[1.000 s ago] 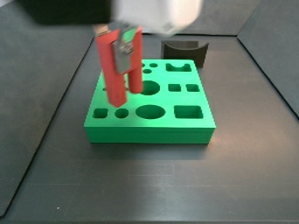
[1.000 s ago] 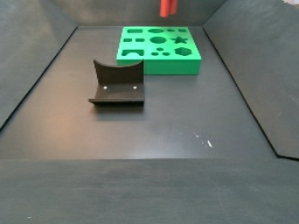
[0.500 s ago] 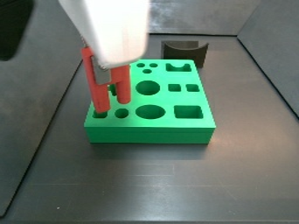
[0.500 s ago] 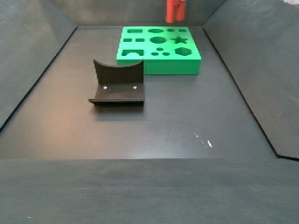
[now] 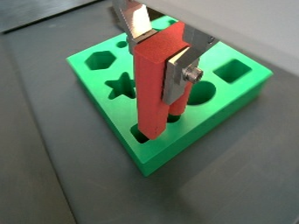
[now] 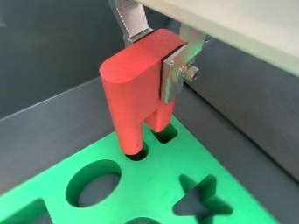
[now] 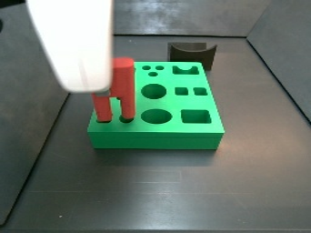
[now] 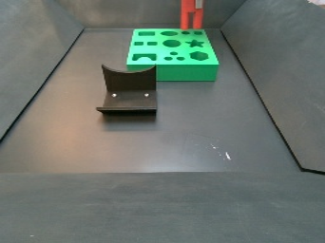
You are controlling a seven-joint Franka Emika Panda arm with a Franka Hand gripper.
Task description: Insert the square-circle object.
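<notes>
Square-circle object (image 7: 116,89) meets the green block (image 7: 170,123): we see the red piece now standing with both prongs at the paired holes along the block's edge, where half a second ago it hung clear above them and a second ago it rode higher and further toward the block's middle. We read that descent as the start of insertion, with the piece not yet sunk.

The end effector (image 5: 160,58) grips the piece near its top, silver fingers (image 6: 173,70) pressed flat against its opposite faces, closed on it with no gap showing in both wrist views. In a wrist view the thinner round peg (image 6: 163,115) is just above its hole while the square bar's (image 6: 124,114) foot sits at the mouth of the next.

In a side view the piece (image 8: 189,13) stands upright at the far edge of the block (image 8: 174,54), well apart from the fixture (image 8: 125,91) on the dark worktop (image 8: 178,133).

We judge the alignment good; what remains is a straight push down, where a slight tilt could jam the square bar.
</notes>
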